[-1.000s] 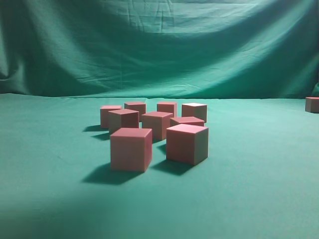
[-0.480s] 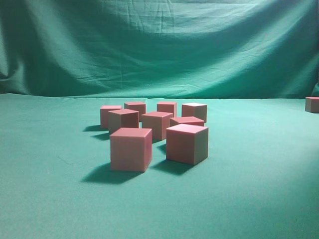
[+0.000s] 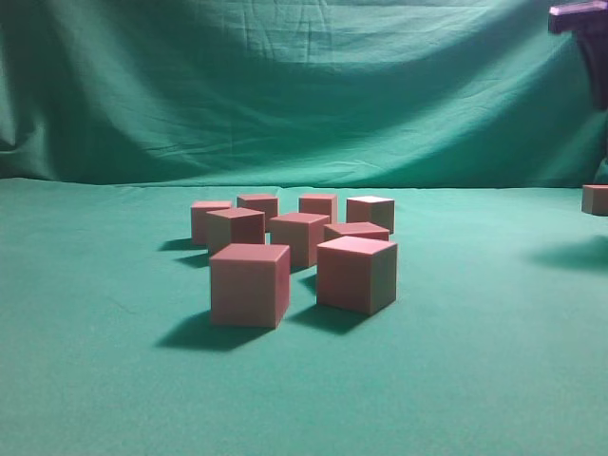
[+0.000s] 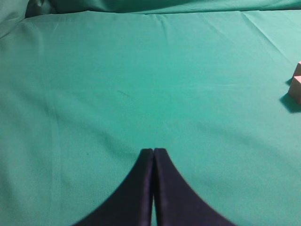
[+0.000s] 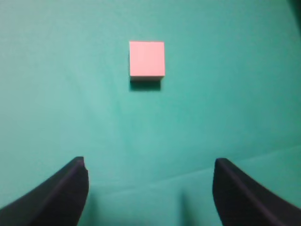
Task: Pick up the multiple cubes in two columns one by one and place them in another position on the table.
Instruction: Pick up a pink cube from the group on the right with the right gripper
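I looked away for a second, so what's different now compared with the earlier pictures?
A dark arm part has come into the exterior view's top right corner, casting a shadow on the table. The clustered cubes and the lone cube at right stayed put.

Exterior view; wrist views above table point(image 4: 117, 70).

Draped green cloth backdrop point(image 3: 304, 85) behind.

Right tool point(image 3: 581, 28) and one lone cube point(image 3: 596, 199) are cut off at the frame's edge
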`<action>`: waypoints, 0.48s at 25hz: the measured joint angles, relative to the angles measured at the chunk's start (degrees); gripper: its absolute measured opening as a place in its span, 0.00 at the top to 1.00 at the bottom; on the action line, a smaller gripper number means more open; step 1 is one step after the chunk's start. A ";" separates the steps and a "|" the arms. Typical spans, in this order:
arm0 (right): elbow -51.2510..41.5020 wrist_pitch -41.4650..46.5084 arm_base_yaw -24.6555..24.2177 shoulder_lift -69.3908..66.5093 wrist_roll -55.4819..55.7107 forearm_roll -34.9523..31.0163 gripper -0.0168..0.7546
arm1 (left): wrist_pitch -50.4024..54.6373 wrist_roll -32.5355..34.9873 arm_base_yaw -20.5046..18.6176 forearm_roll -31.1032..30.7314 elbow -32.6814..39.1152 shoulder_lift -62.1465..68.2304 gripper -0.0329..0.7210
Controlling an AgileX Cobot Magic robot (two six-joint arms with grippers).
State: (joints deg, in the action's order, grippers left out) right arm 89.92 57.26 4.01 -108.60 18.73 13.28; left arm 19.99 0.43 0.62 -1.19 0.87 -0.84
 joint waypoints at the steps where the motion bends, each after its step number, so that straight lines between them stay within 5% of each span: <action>1: 0.34 -1.14 -0.48 -1.53 0.12 -0.88 0.27 | 0.00 0.00 0.00 0.00 0.00 0.00 0.96; 12: 13.85 -4.18 -3.35 -16.71 -1.56 -2.61 0.27 | 0.00 0.00 0.00 0.00 0.00 0.00 0.96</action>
State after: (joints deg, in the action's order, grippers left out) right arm 103.77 53.08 0.66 -125.31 17.17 10.67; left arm 19.99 0.43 0.62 -1.19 0.87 -0.84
